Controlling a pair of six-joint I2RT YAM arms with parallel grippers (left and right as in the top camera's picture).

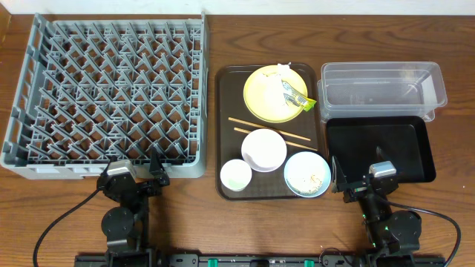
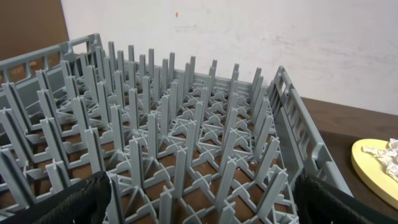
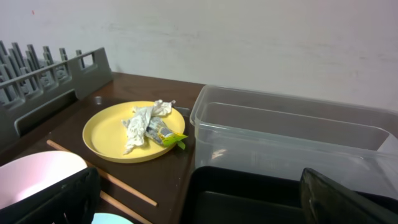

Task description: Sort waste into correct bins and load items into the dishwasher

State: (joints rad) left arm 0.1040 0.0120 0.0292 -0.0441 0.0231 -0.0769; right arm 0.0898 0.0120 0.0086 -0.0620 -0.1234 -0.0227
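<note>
The grey dish rack (image 1: 111,89) fills the left of the table and the left wrist view (image 2: 174,143). On the dark brown serving tray (image 1: 226,133) lie the yellow plate (image 1: 269,100) with a crumpled napkin (image 1: 285,72) and green-yellow wrapper (image 1: 295,96), chopsticks (image 1: 271,130), a white bowl (image 1: 263,150), a small white cup (image 1: 236,175) and a light blue bowl (image 1: 307,174) with rice scraps. The clear tub (image 1: 382,87) and black tray (image 1: 378,148) stand at right. My left gripper (image 1: 137,178) is open at the rack's near edge. My right gripper (image 1: 356,182) is open at the black tray's near edge.
The right wrist view shows the plate (image 3: 106,140) with napkin (image 3: 140,121) and wrapper (image 3: 165,134), the clear tub (image 3: 292,137), the black tray (image 3: 249,196) and the chopsticks (image 3: 115,183). A white wall stands behind the table.
</note>
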